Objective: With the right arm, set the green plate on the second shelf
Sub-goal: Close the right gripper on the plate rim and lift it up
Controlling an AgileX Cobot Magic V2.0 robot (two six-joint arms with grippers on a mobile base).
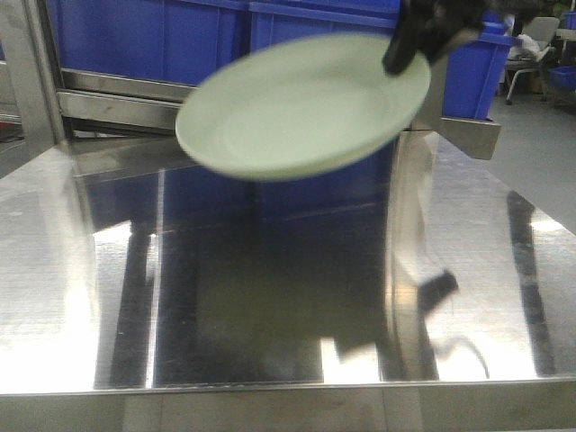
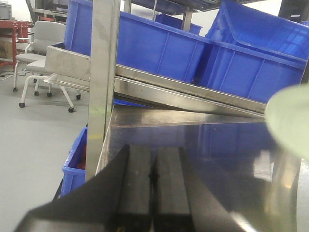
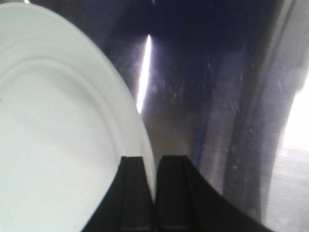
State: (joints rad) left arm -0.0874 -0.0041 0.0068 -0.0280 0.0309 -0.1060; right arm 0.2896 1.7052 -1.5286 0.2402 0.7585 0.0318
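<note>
Blue plastic crates (image 2: 145,46) side by side; pale office chair (image 2: 42,38) on grey floor (image 2: 38,145).

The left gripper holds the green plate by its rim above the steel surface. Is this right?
No, the right gripper holds the green plate by its rim above the steel surface; the right wrist view shows it. The left gripper is shut and empty.

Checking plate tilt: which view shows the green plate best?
Exterior front-facing: almost all the green plate shows, tilted above the steel surface, blurred. The right wrist view crops it at the right hand; the left wrist view catches one edge.
</note>
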